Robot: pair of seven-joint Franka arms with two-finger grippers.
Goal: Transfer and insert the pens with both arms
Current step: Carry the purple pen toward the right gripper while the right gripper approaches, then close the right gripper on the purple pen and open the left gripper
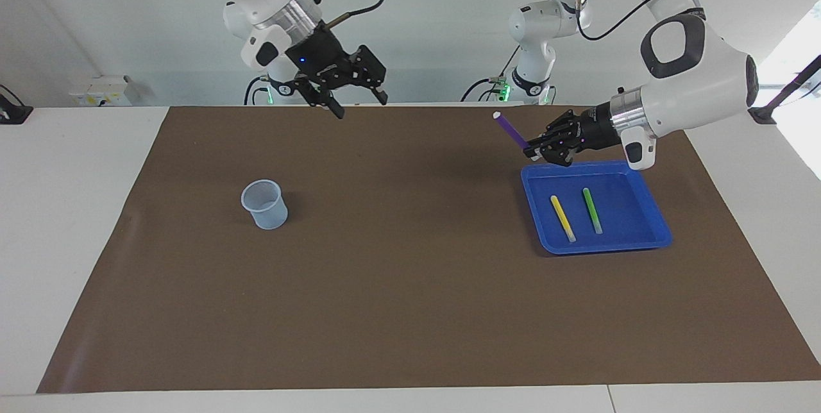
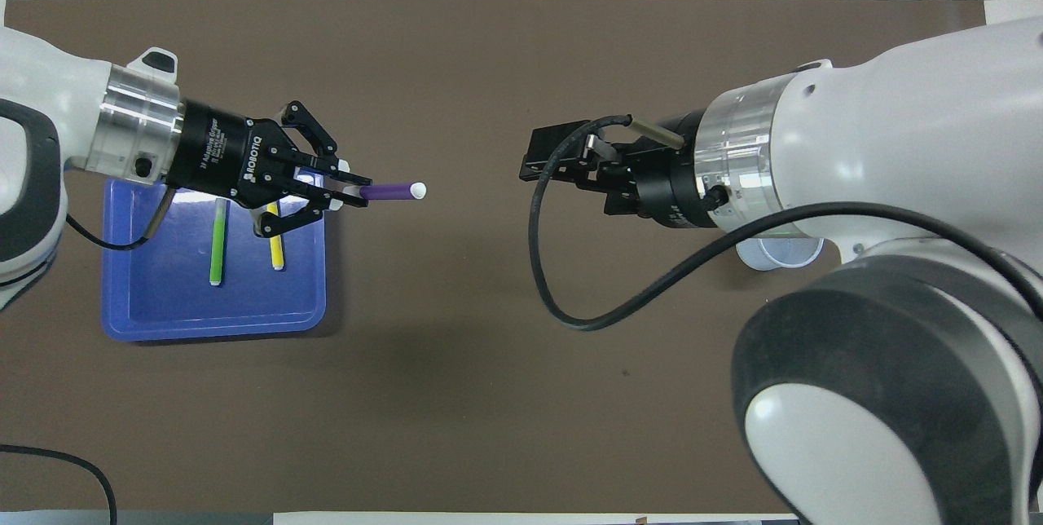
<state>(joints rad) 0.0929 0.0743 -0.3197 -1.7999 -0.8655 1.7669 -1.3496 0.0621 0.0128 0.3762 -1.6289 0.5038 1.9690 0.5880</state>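
Note:
My left gripper [image 1: 533, 149] [image 2: 352, 192] is shut on one end of the purple pen [image 1: 511, 130] [image 2: 389, 191], held in the air over the mat beside the blue tray [image 1: 603, 247] [image 2: 212, 328]. The pen's pale end points toward the right arm's end of the table. In the tray, the yellow pen [image 1: 563, 219] [image 2: 276, 252] and the green pen [image 1: 592, 210] [image 2: 217, 244] lie side by side. My right gripper [image 1: 360, 105] [image 2: 531, 160] hangs open and holds nothing, high over the middle of the mat, facing the purple pen with a gap between them.
A pale blue cup [image 1: 264, 204] [image 2: 774, 256] stands upright on the brown mat [image 1: 410, 310] toward the right arm's end; from overhead my right arm covers most of it. The white bases of my two arms, with green lights [image 1: 531, 34], stand at the robots' edge of the table.

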